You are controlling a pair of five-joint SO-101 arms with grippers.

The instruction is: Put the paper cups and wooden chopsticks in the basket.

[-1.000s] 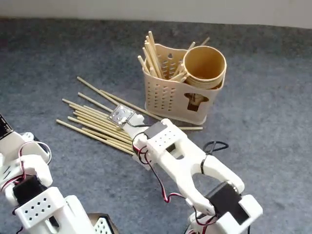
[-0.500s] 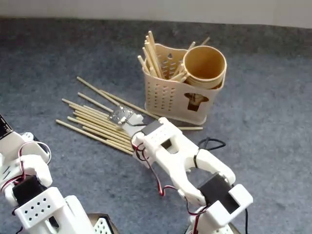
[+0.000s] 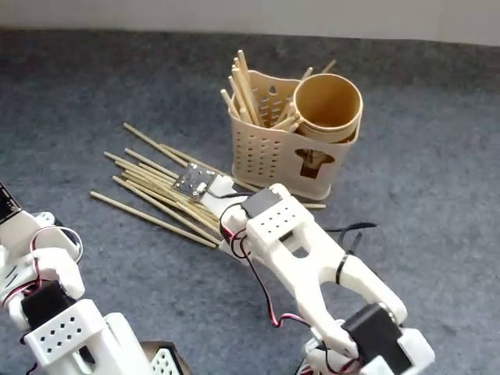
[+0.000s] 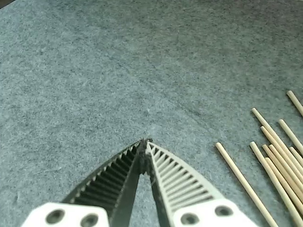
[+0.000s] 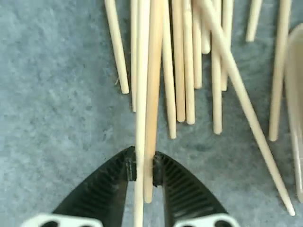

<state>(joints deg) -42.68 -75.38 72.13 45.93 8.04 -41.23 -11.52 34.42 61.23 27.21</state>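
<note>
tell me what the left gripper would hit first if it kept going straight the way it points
Probably just the grey carpet: the left gripper, fingers shut, points at a bare stretch of it. The loose chopsticks lie off to one side of that line, though depth is unclear.

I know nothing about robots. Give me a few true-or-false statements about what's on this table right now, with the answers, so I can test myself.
1. A paper cup sits in the basket. True.
2. Every chopstick is already in the basket. False: many loose chopsticks lie on the grey mat beside it.
3. The jaws of the right arm are shut on two chopsticks. True.
4. The jaws of the left arm hold a cup. False: they are shut on nothing, over bare mat.
5. The basket lies tipped on its side. False: it stands upright.
</note>
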